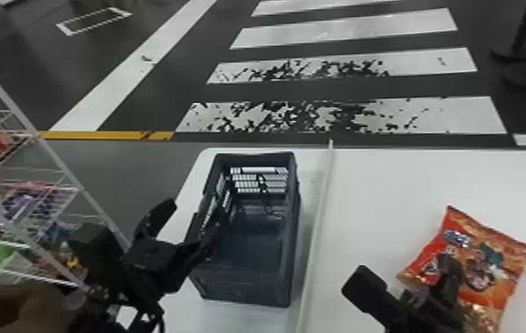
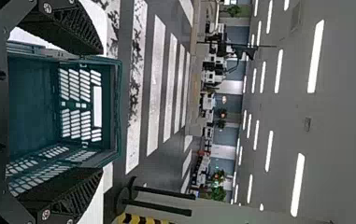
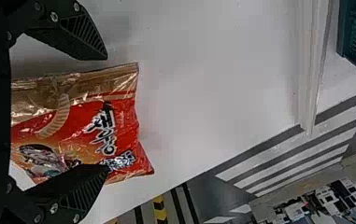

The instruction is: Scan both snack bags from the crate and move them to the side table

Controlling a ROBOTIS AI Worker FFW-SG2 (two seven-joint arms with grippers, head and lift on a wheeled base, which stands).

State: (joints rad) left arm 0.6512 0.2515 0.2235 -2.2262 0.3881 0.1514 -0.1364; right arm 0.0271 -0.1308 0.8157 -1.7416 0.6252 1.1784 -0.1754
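Left hand (image 2: 102, 111) and right hand (image 3: 106, 112) are wide open, empty; one bag (image 1: 508, 261) is out of the crate (image 1: 249, 288), maybe scanned.

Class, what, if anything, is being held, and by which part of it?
Nothing is held: the right gripper is open at the snack bag, the left gripper open by the crate.

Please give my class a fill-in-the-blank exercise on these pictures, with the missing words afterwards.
From the robot's side, the snack bag lies to the ______ of the long divider bar.
The right gripper is not shut but ______.
The crate stands on a table whose colour is ______.

Missing words: right; open; white.
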